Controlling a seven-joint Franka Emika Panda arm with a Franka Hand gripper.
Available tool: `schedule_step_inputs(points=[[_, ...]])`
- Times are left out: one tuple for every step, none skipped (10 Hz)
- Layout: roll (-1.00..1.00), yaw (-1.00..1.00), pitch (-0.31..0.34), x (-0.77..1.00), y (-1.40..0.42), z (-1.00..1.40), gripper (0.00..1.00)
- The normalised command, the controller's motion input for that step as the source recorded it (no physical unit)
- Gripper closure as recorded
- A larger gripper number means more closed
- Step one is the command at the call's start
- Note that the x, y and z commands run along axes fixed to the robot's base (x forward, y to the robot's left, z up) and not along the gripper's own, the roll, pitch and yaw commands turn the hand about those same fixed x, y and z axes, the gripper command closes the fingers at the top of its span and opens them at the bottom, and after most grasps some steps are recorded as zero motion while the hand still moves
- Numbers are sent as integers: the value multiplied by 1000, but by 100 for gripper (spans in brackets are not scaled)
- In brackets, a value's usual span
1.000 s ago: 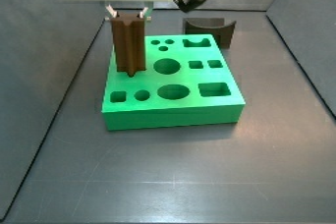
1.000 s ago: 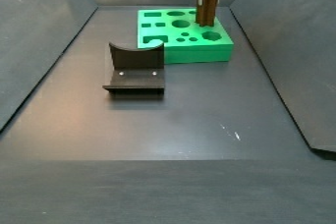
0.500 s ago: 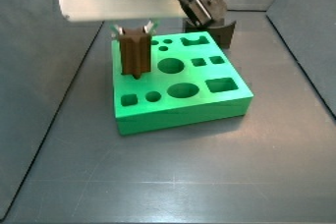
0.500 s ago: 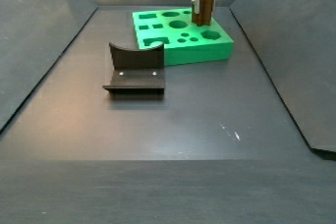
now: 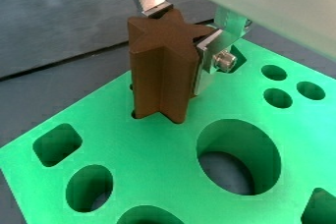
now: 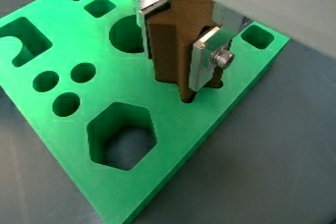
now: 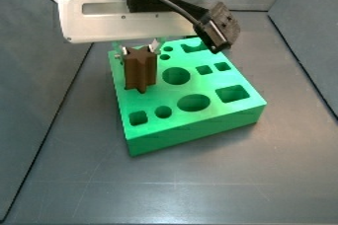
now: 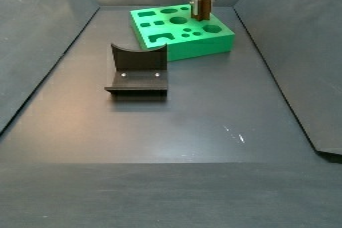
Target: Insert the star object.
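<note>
As the green block [image 7: 189,106] has skewed on the surface [image 7: 199,185] since a second ago, entry: star object [image 7: 138,68], upright, sunk deeper into its edge socket; claw [image 7: 140,53] clamped on it. Insertion judged far from complete.

dark grey floor [image 8: 160,152], dark walls [image 8: 40,42]

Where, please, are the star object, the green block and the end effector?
star object [image 5: 164,71], a wrist view, brown fluted side.
green block [image 7: 199,125], a side view, front wall.
end effector [image 6: 180,29], a wrist view, between the fingertips, shut on the star object.
</note>
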Motion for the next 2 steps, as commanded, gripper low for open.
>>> schedule_step_inputs(points=[[14, 0, 3, 0, 0, 0, 100], [0, 0, 0, 0, 0, 0, 100]])
